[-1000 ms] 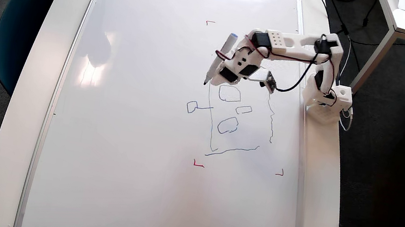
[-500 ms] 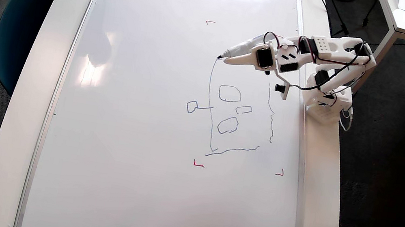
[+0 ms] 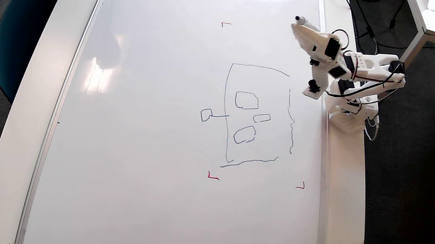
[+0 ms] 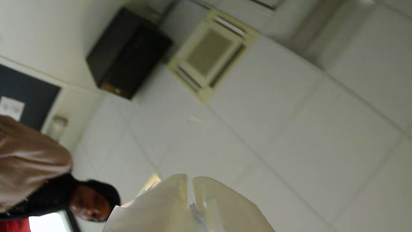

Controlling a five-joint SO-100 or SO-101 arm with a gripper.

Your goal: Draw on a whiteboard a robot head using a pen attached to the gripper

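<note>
I've got the pen attached to the tool and tipped up off the whiteboard (image 3: 146, 127) around 1 o'clock, so nothing smears the robot head (image 3: 258, 115), which looks finished.
</note>
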